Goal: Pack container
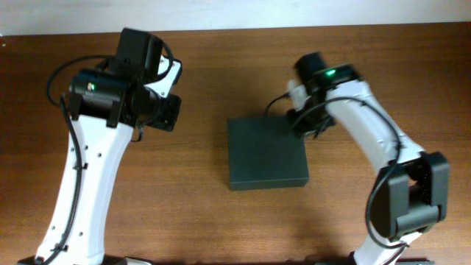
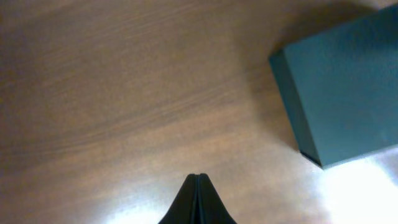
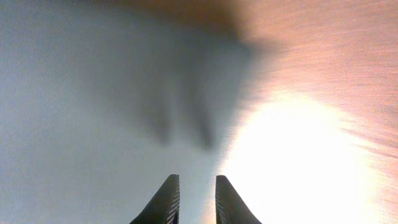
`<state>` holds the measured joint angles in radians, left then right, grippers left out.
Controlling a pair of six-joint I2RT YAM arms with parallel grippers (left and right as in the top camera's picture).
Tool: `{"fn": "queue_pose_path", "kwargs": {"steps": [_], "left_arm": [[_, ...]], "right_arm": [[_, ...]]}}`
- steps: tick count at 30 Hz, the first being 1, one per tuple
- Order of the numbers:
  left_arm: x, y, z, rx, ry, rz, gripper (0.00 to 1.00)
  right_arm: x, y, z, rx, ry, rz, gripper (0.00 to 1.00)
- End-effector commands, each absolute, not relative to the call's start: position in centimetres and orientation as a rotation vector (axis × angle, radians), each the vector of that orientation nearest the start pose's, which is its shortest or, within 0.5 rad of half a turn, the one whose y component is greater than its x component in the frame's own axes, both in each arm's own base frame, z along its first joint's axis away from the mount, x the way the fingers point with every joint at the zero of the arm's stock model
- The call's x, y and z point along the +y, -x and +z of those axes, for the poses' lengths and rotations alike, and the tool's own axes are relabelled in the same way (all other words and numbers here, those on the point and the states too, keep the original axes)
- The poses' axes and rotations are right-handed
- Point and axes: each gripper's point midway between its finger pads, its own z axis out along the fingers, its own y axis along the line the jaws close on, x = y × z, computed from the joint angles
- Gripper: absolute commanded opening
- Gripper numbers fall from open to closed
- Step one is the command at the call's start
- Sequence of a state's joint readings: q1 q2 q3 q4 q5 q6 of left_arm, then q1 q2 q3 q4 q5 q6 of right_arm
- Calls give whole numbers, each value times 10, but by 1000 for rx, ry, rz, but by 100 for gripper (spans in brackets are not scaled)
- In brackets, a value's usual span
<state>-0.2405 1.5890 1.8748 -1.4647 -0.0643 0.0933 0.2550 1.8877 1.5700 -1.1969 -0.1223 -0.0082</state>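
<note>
Closed dark container (image 1: 266, 153) lies centred on the tabletop (image 1: 199, 221); the right pincer (image 3: 196, 180), slightly parted and empty, hovers over its far right corner, the nearer arm. The left pincer (image 2: 197, 177), closed on nothing, sits well apart to the container's left.

Blurred wrist views — table (image 3: 298, 143) glare

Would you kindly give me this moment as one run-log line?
container closed | left gripper shut, clear of it | right gripper open, over its far corner
</note>
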Motion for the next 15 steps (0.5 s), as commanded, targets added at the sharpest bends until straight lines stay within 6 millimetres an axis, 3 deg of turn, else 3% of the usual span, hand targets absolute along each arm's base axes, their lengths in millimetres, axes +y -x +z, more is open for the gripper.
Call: {"fn": "queue_pose_path", "kwargs": {"steps": [1,3,7,11,15], "left_arm": [[-47,-320,254,2709,-369,78,2],[-35,-317,238,2687,-318,60,2],[-27,-305,219,2648,-298,9,2],[-24,-288,212,2569,-277,3,4],[-22,-268,215,2482,-259,4,8]], "right_arm": [[40,-380,138,2960,136,102,18],[1,-377,147,2952,1,87,18],[-37,-363,163,2934,-134,68,18],[-48,-344,191,2831,-162,45,19],[-43,-317,206,2716,-147,28,23]]}}
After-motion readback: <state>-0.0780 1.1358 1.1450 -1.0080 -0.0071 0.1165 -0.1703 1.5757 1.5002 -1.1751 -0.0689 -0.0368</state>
